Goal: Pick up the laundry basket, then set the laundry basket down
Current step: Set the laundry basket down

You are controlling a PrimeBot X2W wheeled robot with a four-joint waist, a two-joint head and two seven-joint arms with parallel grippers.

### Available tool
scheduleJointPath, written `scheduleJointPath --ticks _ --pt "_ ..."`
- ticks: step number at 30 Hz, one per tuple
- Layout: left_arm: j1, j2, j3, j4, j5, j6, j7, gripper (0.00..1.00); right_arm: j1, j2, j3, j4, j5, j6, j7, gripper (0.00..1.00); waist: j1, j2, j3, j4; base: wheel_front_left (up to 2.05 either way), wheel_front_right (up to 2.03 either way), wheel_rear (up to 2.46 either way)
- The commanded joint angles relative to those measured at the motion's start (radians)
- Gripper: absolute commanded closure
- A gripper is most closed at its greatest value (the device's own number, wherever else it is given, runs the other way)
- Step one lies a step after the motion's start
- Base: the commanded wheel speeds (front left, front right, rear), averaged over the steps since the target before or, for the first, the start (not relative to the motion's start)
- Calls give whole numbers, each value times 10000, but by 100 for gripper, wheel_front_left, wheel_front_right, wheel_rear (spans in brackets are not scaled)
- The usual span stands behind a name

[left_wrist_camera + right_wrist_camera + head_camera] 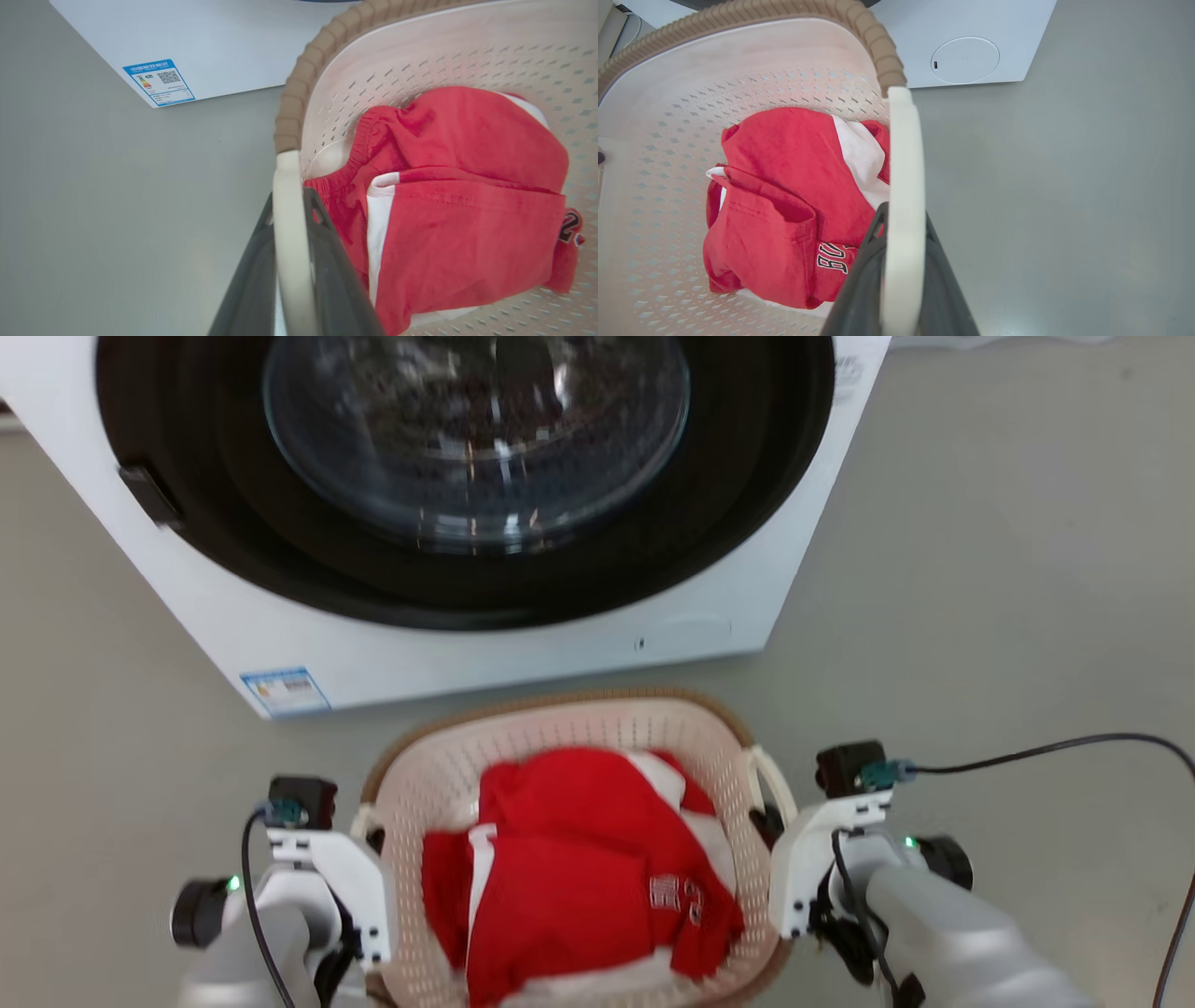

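Your left gripper and right gripper each pinch a white loop handle of the cream-white perforated plastic laundry basket. Opposite holds should keep it level.

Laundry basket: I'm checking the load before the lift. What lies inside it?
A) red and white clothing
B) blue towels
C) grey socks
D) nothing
A: in the head view, red and white clothing lies inside the laundry basket.

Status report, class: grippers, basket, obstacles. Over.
Left gripper, right gripper shut on laundry basket handles. Red clothing inside. Washing machine close ahead.
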Motion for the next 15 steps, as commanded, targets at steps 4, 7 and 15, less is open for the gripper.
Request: scheduleJointPath --ticks 4,7,15 --pt "-821 375 85 -70 212 80 -424 100 -693 122 42 -97 -31 163 -879 100 0 0 1211 23 0 0 0" --pt "-1086 412 81 -65 248 121 -619 100 -938 122 111 -109 -110 163 -1302 100 0 0 1665 72 0 0 0" --pt "-1633 460 68 -92 348 177 -934 100 -1279 122 159 62 -340 163 -1939 100 0 0 2655 283 0 0 0"
